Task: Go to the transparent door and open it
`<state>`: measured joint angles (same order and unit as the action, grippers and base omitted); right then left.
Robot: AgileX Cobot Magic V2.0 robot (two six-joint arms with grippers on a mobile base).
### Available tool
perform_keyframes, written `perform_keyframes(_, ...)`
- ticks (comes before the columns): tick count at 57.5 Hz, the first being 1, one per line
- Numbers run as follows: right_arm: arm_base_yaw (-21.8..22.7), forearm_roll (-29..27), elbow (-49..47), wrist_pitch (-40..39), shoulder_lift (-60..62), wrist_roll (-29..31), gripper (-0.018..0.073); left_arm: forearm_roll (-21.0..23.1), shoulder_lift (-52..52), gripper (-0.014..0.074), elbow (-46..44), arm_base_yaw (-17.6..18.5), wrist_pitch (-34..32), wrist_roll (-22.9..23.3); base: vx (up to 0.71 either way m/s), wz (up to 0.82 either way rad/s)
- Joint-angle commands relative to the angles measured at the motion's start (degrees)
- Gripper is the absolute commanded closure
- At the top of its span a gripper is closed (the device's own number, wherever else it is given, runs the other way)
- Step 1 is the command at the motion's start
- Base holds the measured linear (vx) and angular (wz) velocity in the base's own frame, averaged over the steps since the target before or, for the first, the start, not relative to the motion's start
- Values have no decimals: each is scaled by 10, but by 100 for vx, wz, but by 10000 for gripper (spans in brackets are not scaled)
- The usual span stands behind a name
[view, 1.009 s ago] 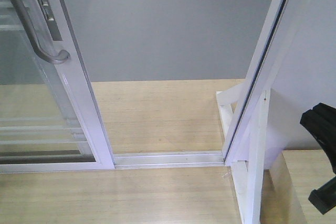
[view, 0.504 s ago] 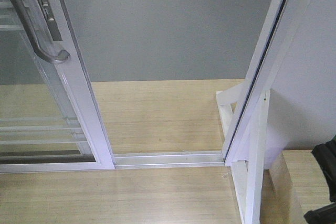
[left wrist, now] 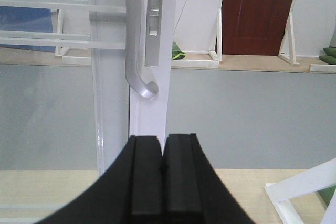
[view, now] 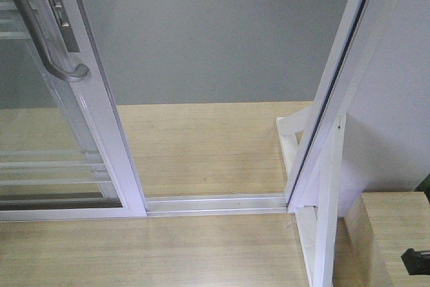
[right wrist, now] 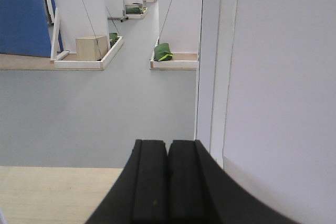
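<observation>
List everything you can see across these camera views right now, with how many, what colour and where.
transparent door: one, clear glass in a white frame, slid to the left of the opening
pull handle: one, grey, curved, on the door's frame
floor track: one, white metal, across the open gap
door jamb: one, white, right of the gap
wood floor: pale, in front of the track
red-brown door: one, far back, left wrist view
green bags: several, in white floor frames
wooden boxes: several, tan, the nearest at the lower right
left gripper: one, black, shut, facing the handle
right gripper: one, black, shut, by the jamb
</observation>
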<state>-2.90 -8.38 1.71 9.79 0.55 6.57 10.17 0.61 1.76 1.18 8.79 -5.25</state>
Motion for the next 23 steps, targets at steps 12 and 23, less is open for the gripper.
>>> perform_keyframes(12, 4, 0, 2, -45, 9, -2, 564, 7, 3, 594, 5, 1, -47, 0, 0, 0)
perform_keyframes(23, 4, 0, 2, -45, 9, -2, 564, 7, 3, 594, 5, 1, -47, 0, 0, 0)
